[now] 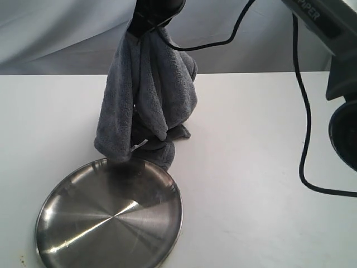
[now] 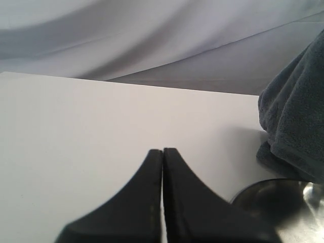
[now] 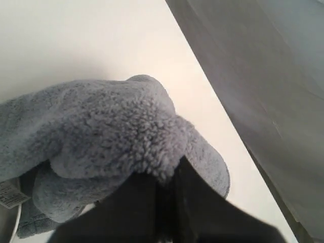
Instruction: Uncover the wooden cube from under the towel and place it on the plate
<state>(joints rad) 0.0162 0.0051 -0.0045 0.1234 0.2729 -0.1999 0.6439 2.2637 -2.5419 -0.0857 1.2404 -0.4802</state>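
The dark grey towel [image 1: 148, 95] hangs lifted in a tall bunch, its lower folds and white tag [image 1: 139, 146] still resting on the table just behind the plate [image 1: 109, 215]. My right gripper [image 1: 145, 27] reaches across at the top of the exterior view, shut on the towel's top fold; in the right wrist view the plush towel [image 3: 116, 131] bulges from between its fingers [image 3: 169, 172]. My left gripper [image 2: 162, 150] is shut on nothing, low over the bare table, with the towel [image 2: 296, 116] and plate rim [image 2: 273, 195] off to one side. No wooden cube is in sight.
A black cable [image 1: 301, 111] loops down over the right side of the white table [image 1: 256, 167]. The right arm's grey body [image 1: 340, 33] and a dark round part [image 1: 346, 134] fill the right edge. A grey backdrop cloth [image 1: 56, 33] hangs behind.
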